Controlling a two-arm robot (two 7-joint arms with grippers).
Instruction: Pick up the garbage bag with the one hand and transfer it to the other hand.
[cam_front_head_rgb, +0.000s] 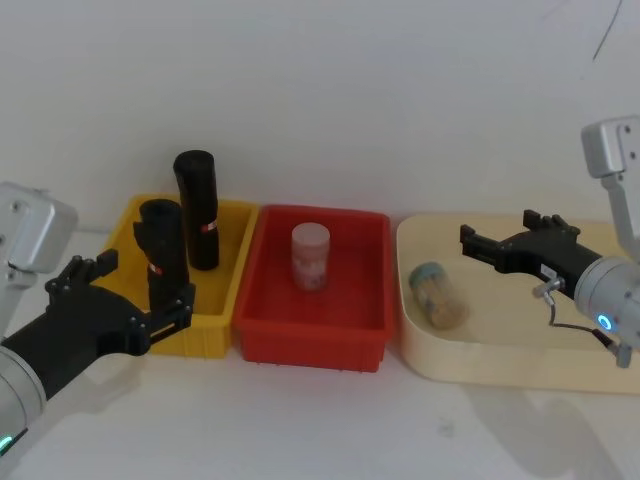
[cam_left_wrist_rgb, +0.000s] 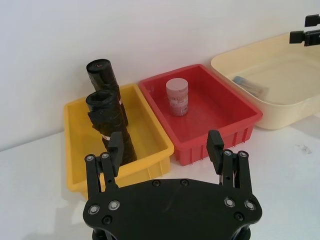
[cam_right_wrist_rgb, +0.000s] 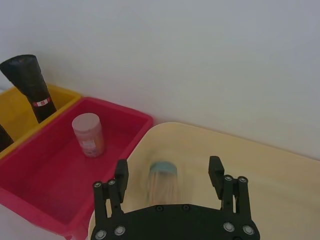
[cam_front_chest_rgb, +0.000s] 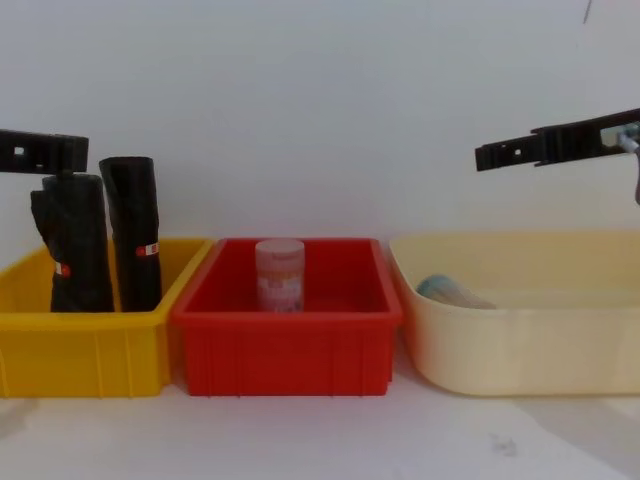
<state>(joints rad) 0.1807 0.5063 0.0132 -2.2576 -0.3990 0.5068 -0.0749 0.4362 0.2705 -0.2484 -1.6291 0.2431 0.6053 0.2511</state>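
Black garbage bag (cam_front_head_rgb: 162, 245) upright in yellow bin (cam_front_head_rgb: 210, 335), ungrasped. Left gripper (cam_left_wrist_rgb: 165, 145) at bin's front edge, jaws wide, bag just beside one finger (cam_left_wrist_rgb: 116, 145). Reach step in hand; next, centring on bag, then closing. Right gripper (cam_right_wrist_rgb: 169, 175) above cream tray (cam_front_head_rgb: 500, 360), jaws wide.

left hand (cam_left_wrist_rgb: 165, 141) — black, silver screws (cam_left_wrist_rgb: 114, 205) | right hand (cam_right_wrist_rgb: 168, 169) — black (grey cable (cam_front_head_rgb: 570, 327), blue ring (cam_front_head_rgb: 605, 322))

Lower left in the head view, the garbage bag (cam_front_head_rgb: 162, 250) stands upright in a yellow bin (cam_front_head_rgb: 210, 335). The taller roll (cam_front_head_rgb: 197, 205) crowds it just behind, and the bin's walls ring its base. In the chest view, open air spans the middle, above the red bin (cam_front_chest_rgb: 285, 350) and its jar (cam_front_chest_rgb: 280, 275), between the spread-fingered left gripper (cam_front_chest_rgb: 78, 150) and right gripper (cam_front_chest_rgb: 485, 156).
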